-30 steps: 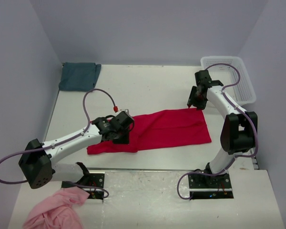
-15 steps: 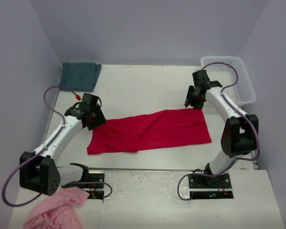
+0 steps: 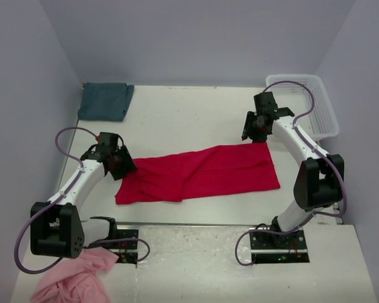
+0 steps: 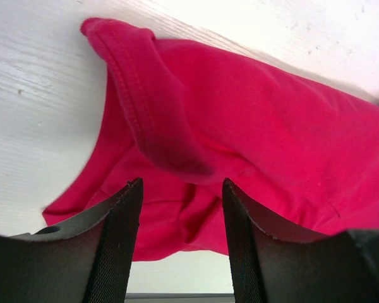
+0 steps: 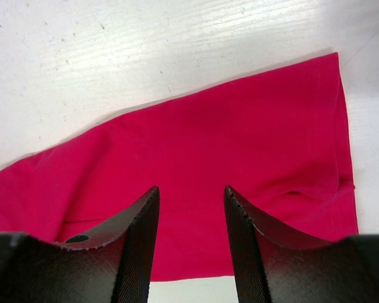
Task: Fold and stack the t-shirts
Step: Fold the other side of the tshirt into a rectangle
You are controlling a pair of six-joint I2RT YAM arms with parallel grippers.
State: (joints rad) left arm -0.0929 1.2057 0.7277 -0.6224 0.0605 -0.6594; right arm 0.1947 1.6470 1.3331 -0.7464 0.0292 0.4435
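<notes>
Left gripper (image 3: 119, 164): jaws parted, nothing between them. In the wrist view (image 4: 181, 186) they hang just above the rolled hem at the left end of the red t-shirt (image 4: 271, 120); no cloth pinched. Right gripper (image 3: 252, 131): also parted and empty, and its wrist view (image 5: 189, 192) looks down on flat red cloth near the far right corner.

Progress, my read:
- Red t-shirt (image 3: 202, 172) lies mid-table (image 3: 189, 113) as a long flat band running left to right. Looks folded lengthwise once. Left end is bunched and the hem is curled over; right end is flat and square.
- Teal t-shirt (image 3: 105, 101) sits in the far left corner as a compact rectangle, apparently already folded. Well apart from the red one.
- Left to do: cross folds on the red band to get it compact, then put it on the teal. Nothing stacked yet. Roughly halfway.

Pose:
- Left arm runs up the left side of the table from its base, wrist bent inward, fingers pointing down at the shirt's left edge.
- Right arm reaches forward and up from its base, wrist tipped down over the far right corner, close to the white basket (image 3: 322, 110) but clear of it.

Pink cloth (image 3: 72, 281) lies by the left base, off the work area.
</notes>
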